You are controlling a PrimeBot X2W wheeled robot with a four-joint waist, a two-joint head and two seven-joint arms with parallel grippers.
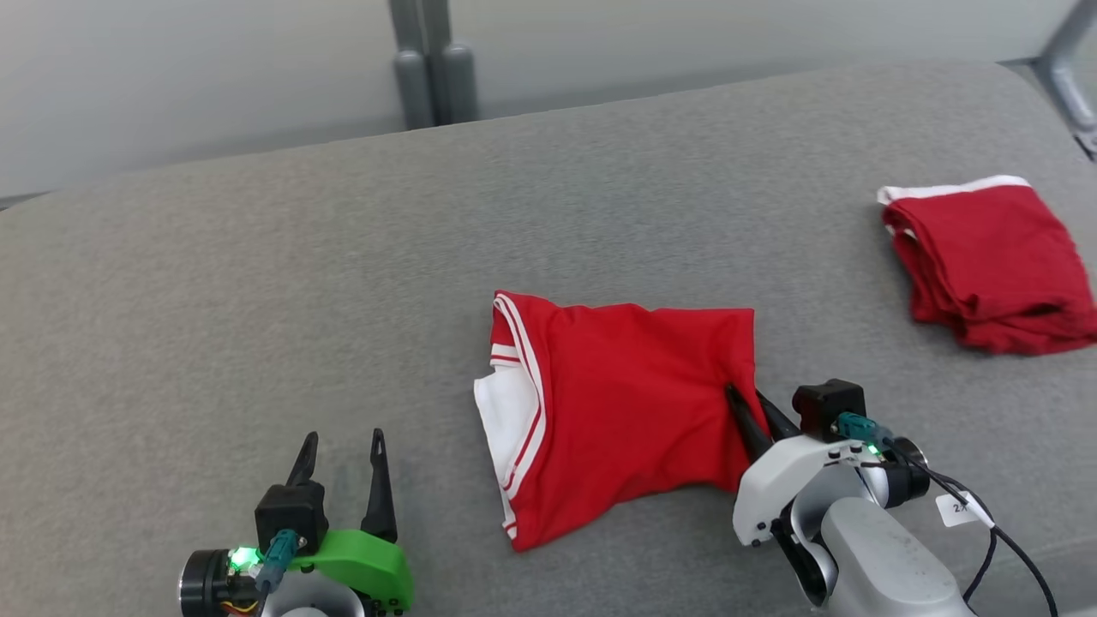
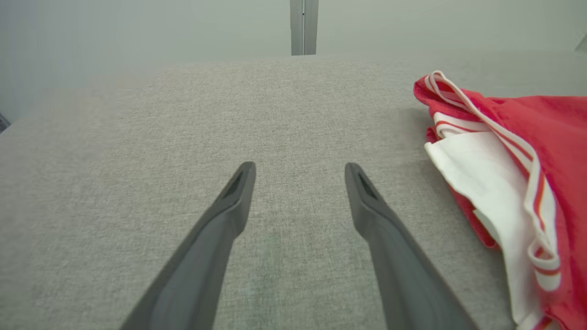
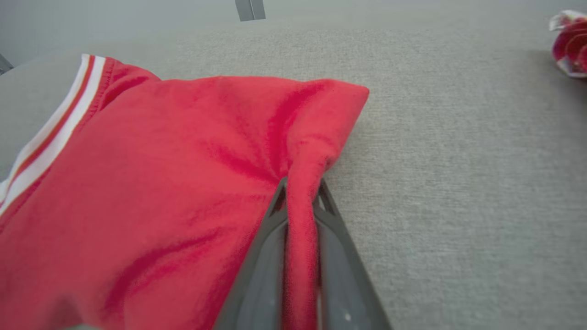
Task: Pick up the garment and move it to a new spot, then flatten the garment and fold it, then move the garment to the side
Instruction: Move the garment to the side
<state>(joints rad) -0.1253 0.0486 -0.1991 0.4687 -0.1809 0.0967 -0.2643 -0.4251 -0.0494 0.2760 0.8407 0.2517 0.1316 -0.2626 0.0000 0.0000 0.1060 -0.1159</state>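
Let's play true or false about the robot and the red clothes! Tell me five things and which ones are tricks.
1. The right claw is pinching a fold of the red garment. True.
2. The left claw is gripping the garment too. False: it is open, beside the garment and apart from it.
3. A second red garment lies folded at the far right. True.
4. The pinched garment has blue stripes. False: its stripes are white.
5. The pinched garment dangles high in the air. False: it lies on the grey surface.
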